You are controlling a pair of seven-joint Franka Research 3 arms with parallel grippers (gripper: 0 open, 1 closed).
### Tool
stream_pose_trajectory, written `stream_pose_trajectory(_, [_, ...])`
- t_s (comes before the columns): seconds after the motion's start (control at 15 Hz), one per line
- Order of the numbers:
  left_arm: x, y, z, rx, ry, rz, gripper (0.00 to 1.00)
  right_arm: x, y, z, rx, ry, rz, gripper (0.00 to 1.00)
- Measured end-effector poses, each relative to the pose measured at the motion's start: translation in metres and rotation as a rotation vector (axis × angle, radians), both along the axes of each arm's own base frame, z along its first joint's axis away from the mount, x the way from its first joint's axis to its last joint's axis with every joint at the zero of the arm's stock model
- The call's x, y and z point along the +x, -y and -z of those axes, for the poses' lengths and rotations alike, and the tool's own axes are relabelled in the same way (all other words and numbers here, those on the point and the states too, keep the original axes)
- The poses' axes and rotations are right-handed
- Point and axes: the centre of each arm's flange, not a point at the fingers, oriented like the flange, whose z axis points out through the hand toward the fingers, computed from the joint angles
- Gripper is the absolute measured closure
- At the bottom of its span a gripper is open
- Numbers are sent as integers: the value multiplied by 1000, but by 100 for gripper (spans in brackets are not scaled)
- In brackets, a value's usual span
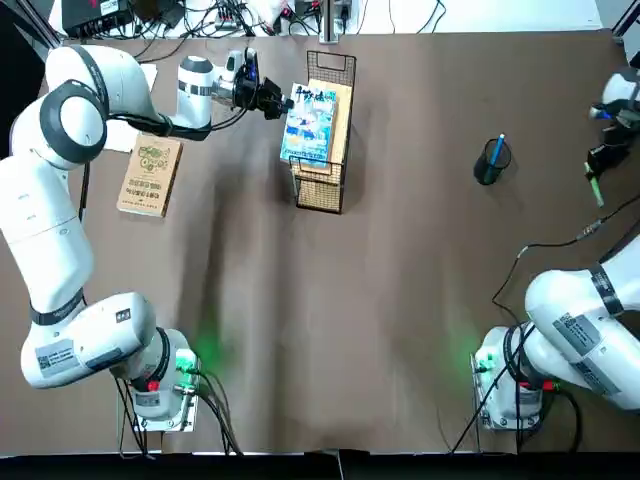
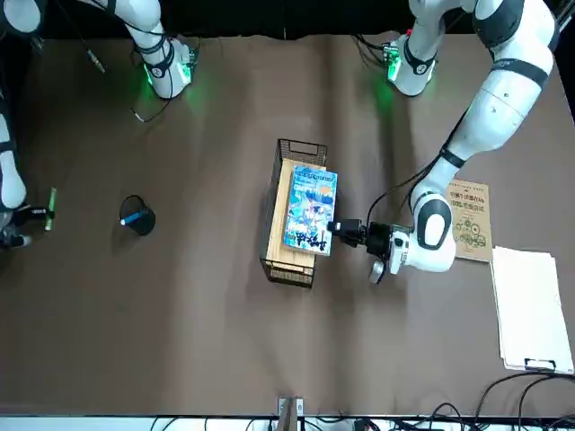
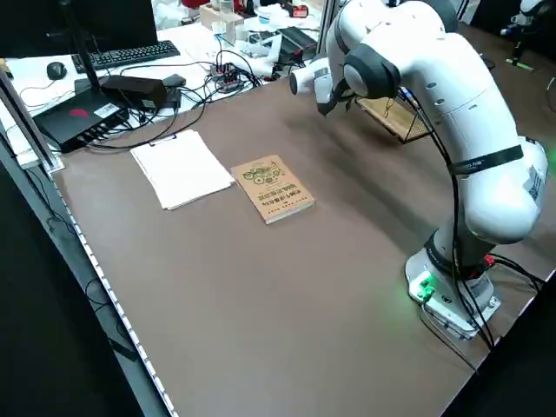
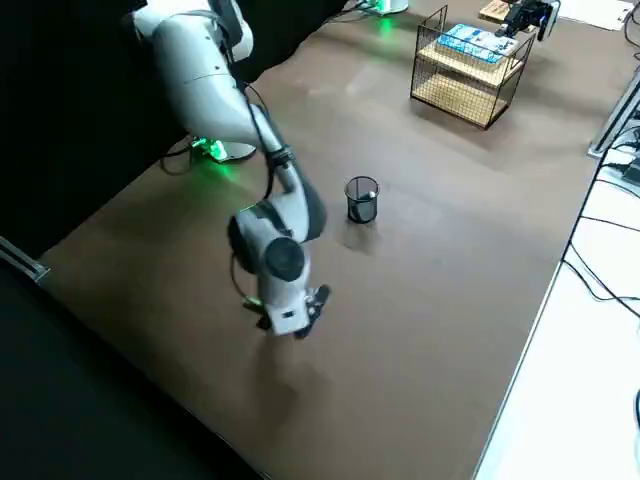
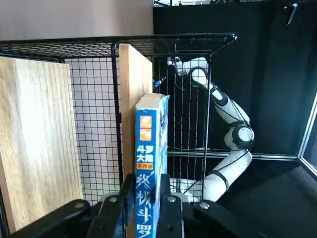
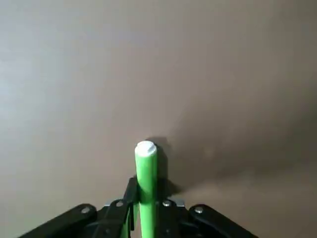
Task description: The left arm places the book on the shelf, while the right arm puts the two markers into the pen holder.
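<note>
A: Top view first: how far has the left gripper (image 1: 283,104) got with the book (image 1: 310,124)?

B: The book lies flat on the wooden top of the shelf (image 1: 322,192), far and a little left of centre. The fingers are clamped on its spine; the left wrist view shows them pressed to either side. So it looks placed but not let go.

A: And the markers?

B: The blue marker (image 1: 494,157) stands in the pen holder (image 1: 491,162), toward the right of the table. I'd count that one done. The green marker (image 1: 594,186) is pinched in the right gripper (image 1: 603,163), at the right edge, well apart from the holder.

A: What's left?

B: By my reading, releasing the book, then carrying the green marker over and dropping it in.
</note>
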Motion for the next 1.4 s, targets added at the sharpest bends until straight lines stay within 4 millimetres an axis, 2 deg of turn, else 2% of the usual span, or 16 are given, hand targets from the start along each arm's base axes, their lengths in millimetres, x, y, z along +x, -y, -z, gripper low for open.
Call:
stream_pose_trajectory(0.07, [0, 0, 1, 1, 0, -1, 74, 9, -17, 0, 35, -24, -64, 83])
stream_pose_trajectory(0.13, [0, -1, 1, 2, 0, -1, 69, 19, -38, -1, 86, -45, -129, 83])
stream_pose_trajectory(0.2, [1, -1, 0, 1, 0, -3, 51, 40, -79, -16, 245, -36, -210, 83])
stream_pose_trajectory(0.4, [3, -2, -2, -4, 2, -11, 23, 58, -116, -58, 473, 9, -257, 83])
stream_pose_trajectory(0.47, [4, -2, -3, -5, 4, -12, 18, 61, -124, -70, 555, 38, -264, 83])
stream_pose_trajectory(0.6, [6, -3, -4, -5, 7, -15, 16, 60, -133, -89, 772, 139, -266, 83])
stream_pose_trajectory(0.73, [10, -8, -6, -3, 8, -25, 15, 45, -122, -107, 991, 258, -235, 83])
stream_pose_trajectory(0.87, [17, -22, -8, 24, -16, -44, 11, 29, -106, -116, 1109, 321, -225, 83])
stream_pose_trajectory(0.93, [20, -33, -9, 52, -34, -48, 8, 26, -106, -119, 1164, 359, -228, 83])
stream_pose_trajectory(1.07, [29, -54, -17, 113, -73, -39, 5, 31, -122, -116, 1312, 466, -243, 83])
stream_pose_trajectory(1.2, [37, -72, -32, 175, -116, 0, 3, 32, -148, -99, 1444, 571, -271, 83])
stream_pose_trajectory(1.4, [45, -94, -58, 320, -182, 32, 1, 28, -180, -62, 1563, 686, -335, 83])
